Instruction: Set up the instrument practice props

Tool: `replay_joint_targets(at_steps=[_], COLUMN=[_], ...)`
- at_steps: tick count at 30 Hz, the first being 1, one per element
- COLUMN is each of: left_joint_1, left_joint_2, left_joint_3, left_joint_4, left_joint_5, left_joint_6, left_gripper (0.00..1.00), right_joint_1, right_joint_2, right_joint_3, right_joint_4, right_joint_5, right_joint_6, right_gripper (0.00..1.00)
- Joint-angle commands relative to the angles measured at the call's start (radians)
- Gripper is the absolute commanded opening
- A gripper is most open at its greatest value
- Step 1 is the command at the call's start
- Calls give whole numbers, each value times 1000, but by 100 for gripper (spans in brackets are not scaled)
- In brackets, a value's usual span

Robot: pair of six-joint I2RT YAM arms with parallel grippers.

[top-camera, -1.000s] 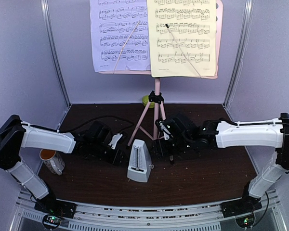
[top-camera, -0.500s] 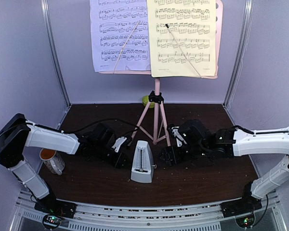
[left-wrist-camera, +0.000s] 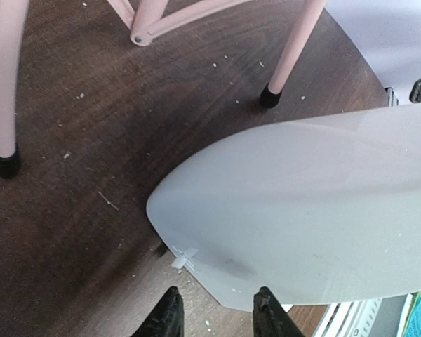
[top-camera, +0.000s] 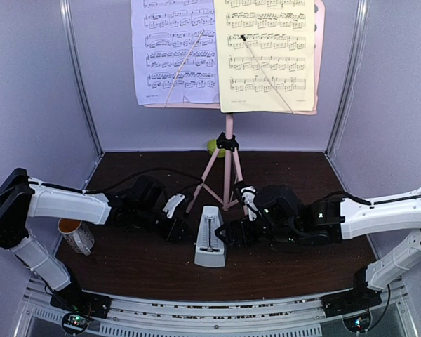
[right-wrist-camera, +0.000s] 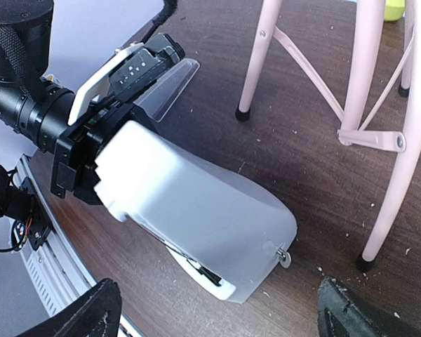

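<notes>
The pink music stand [top-camera: 229, 172] stands at the back centre. It holds the lavender page [top-camera: 174, 49] and the pale-yellow page [top-camera: 266, 53]. The grey metronome [top-camera: 210, 237] stands upright on the table in front of it, its pendulum face uncovered. My left gripper [top-camera: 178, 228] is just left of the metronome. In the left wrist view it [left-wrist-camera: 217, 319] is open and empty, with the metronome's edge [left-wrist-camera: 302, 217] right ahead. My right gripper [top-camera: 231, 233] is just right of the metronome. In the right wrist view it [right-wrist-camera: 221, 314] is wide open, facing the metronome [right-wrist-camera: 203, 217].
A white mug [top-camera: 74, 235] stands at the left by my left arm. A lime-green bowl [top-camera: 212, 146] sits behind the stand. The stand's legs [right-wrist-camera: 365, 70] spread close behind both grippers. A clear translucent piece [right-wrist-camera: 170, 84] shows by my left wrist.
My right gripper drew back from the stand's legs, then came in at the metronome's right side. The metronome has shifted slightly right. My left gripper stays at its left.
</notes>
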Motion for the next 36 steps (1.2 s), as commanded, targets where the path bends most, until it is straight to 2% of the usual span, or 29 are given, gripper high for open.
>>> replay_joint_targets(at_steps=[1,8,19,22,26,28,36], left_joint_1=[-4,-4,-4,-4,-4,-4,-4], left_joint_2=[-40,-66,-113,-119,-126,-127,-125], left_joint_3=[18,13,-3,-4,-6,-4,-3], left_joint_4=[-2,-9,-35,-46,-51,-54,-51], left_joint_5=[-57,-71,-98,-109,-114,-114,-112], left_joint_6=[15,5,6,8,11,11,15], left_gripper=[37,38,38,38,38,38,38], right_joint_1=[41,94,97,97,97,97,97], right_joint_2=[47,109,140,141,129,126,98], right_joint_3=[43,77,76,71,54,48,15], right_joint_4=[88,155,181,177,180,179,182], right_joint_5=[142,254,330,336,352,353,342], right_joint_6=[-22,-91,-97,-94,-81,-75,-67], right_gripper=[98,95,77,71,57,53,49])
